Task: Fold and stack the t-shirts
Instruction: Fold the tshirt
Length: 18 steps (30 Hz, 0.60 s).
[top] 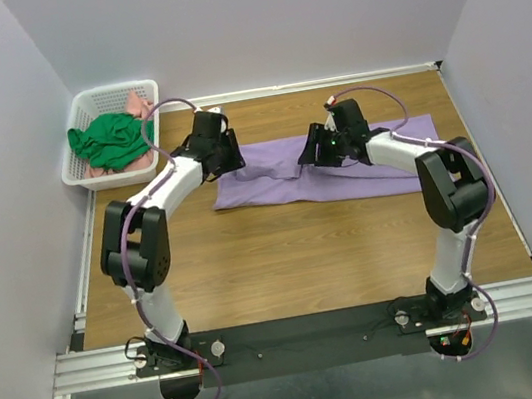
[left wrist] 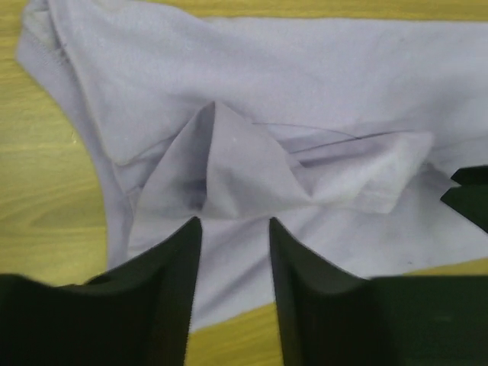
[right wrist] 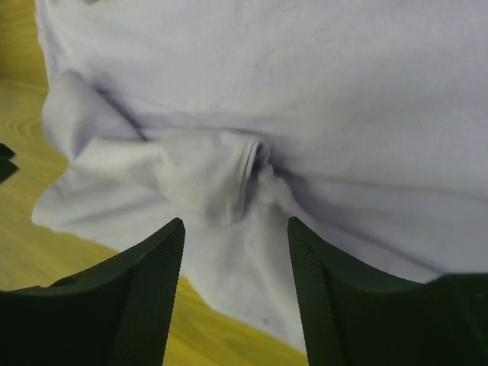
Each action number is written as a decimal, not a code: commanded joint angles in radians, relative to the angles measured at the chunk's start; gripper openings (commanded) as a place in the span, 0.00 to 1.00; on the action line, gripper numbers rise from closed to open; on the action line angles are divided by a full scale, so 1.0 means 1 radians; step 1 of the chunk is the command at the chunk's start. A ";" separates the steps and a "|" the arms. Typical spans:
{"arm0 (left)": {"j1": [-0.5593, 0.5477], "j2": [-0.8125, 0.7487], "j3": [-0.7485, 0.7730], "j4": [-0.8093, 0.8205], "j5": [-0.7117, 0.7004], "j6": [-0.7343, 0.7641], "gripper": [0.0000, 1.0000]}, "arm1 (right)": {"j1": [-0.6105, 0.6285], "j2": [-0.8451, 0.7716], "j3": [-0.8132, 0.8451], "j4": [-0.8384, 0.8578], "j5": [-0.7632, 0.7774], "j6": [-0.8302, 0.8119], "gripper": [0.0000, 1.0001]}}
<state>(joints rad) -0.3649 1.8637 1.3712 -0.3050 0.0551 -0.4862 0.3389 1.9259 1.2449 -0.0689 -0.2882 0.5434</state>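
Wood-grain table (top: 297, 265) between pale walls, seen from above: a purple tee (top: 284, 184) lies spread in a long band at the far middle, both arms reaching over it. The left claw (top: 231, 156) hangs over the band's left end and the right claw (top: 324, 147) over its middle, near each other but apart. Off beyond the left claw's outer side, a white basket (top: 79, 170) holds a green tee (top: 113, 141) atop a pink tee (top: 137, 103), neither folded. From the left wrist, the left claw (left wrist: 234, 225) stands part open, a narrow gap between its fingers and nothing pinched. Just ahead of its tips the purple tee (left wrist: 320, 84) rises in a small peaked crease (left wrist: 221, 164). From the right wrist, the right claw (right wrist: 236, 225) stands wider, also empty, with a bunched, rolled hem (right wrist: 221, 175) just ahead of its tips and smoother cloth beyond. The step in hand looks like the first tee's early fold, the cloth resting on the table with neither claw gripping. Next, by this reading, each claw must take hold of an edge, pinch the layers together and carry them across evenly. The lumps ahead of the tips want flattening first, or the fold may set crooked.
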 commanded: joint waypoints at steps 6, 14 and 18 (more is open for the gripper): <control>0.024 -0.282 -0.167 -0.054 -0.098 -0.064 0.59 | -0.032 -0.316 -0.157 -0.253 0.279 -0.103 0.70; 0.084 -0.472 -0.486 0.015 -0.081 -0.245 0.73 | -0.268 -0.510 -0.340 -0.313 0.388 -0.028 0.70; 0.090 -0.465 -0.518 0.082 -0.032 -0.327 0.73 | -0.363 -0.533 -0.387 -0.307 0.368 0.032 0.77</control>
<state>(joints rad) -0.2756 1.4239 0.8635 -0.3130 -0.0181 -0.7052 0.0288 1.4197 0.8986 -0.3370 0.0372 0.5091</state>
